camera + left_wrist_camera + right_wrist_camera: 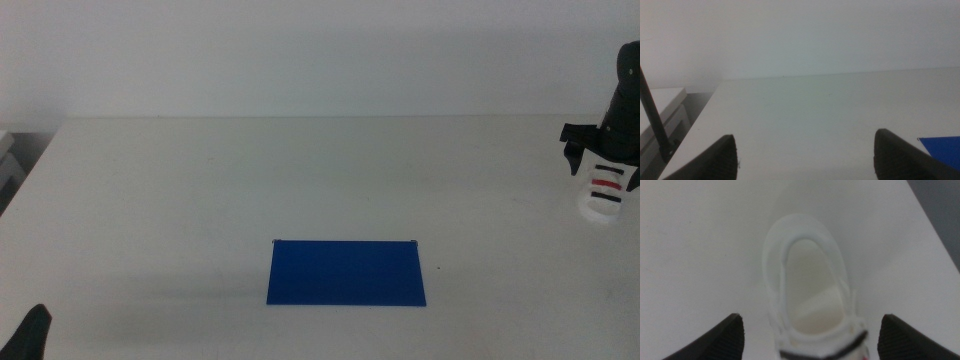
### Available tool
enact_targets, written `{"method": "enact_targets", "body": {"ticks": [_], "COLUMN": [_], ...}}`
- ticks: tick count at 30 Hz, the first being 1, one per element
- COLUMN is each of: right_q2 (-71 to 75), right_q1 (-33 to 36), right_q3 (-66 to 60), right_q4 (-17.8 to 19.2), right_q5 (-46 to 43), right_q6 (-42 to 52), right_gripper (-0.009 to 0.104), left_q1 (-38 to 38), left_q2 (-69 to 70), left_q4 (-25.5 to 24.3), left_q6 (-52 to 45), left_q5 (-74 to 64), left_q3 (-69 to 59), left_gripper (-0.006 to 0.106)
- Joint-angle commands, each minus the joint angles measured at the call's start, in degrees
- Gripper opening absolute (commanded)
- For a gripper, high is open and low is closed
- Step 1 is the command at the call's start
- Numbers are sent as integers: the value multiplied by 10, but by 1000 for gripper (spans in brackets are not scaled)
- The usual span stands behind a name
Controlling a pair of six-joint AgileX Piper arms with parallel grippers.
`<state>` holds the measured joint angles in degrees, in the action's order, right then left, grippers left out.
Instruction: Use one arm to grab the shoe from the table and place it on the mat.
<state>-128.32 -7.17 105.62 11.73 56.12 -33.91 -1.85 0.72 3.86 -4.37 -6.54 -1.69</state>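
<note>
We take the mat [346, 272] as landmark: dark blue, flat on the white table [200, 190]. The shoe [605, 190] sits well to the right of the mat and a bit farther back, near the table's right edge, its black and red straps showing. The right gripper [600, 150] is lowered around the shoe; in the right wrist view its jaws are spread wide on either side of the shoe [807, 280], gripping nothing. The left gripper [28, 335] waits well left of the mat, jaws apart and empty, with the mat's corner [945, 150] showing beside one jaw.
</note>
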Motion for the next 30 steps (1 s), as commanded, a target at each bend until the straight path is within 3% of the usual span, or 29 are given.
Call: {"method": "enact_targets", "body": {"ticks": [1,9,12,17,19,24,30], "right_q2": [30,17,17,17,19,31,59], "right_q1": [-6,-6,-6,-6,-6,3,38], "right_q3": [18,18,18,18,18,18,18], "right_q4": [19,22,16,13,13,20,54], "right_q5": [-18,-21,-21,-2,7,33,83], "right_q6": [6,7,3,3,2,3,-16], "right_gripper": [91,77,57,10,-4,-4,-4], "left_q1": [-2,-2,-2,-2,-2,-2,-2], "left_q2": [8,8,8,8,8,8,8], "left_q4": [5,5,5,5,5,5,5], "left_q6": [3,3,3,3,3,3,3], "left_q5": [47,47,47,47,47,47,47], "left_q3": [-4,-4,-4,-4,-4,-4,-4], "left_gripper": [94,94,94,94,94,94,94]}}
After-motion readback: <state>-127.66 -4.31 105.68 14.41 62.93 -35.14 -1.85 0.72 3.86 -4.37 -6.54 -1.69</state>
